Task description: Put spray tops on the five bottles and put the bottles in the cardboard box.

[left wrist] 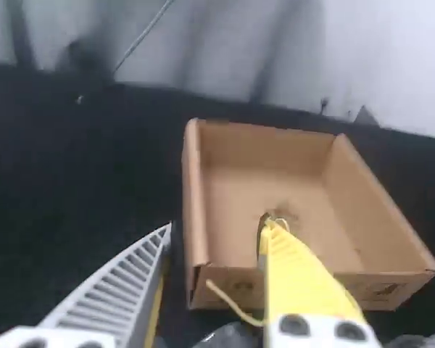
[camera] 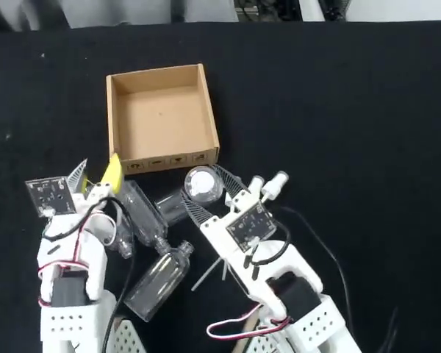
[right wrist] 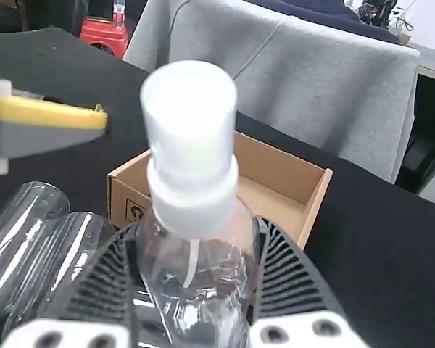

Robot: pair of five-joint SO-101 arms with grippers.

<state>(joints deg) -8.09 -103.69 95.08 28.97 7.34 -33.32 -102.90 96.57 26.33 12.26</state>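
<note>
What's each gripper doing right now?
Left gripper: open, empty.
Right gripper: closed on a bottle.

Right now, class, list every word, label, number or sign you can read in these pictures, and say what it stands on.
No text is readable.
Box front wall: row of small dark printed marks, too small to read.
Circuit boards on both arms: marks too small to read.
Capped bottle: no label seen.

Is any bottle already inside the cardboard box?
No, the cardboard box shows only its bare floor, and a clear bottle lies outside it.
</note>
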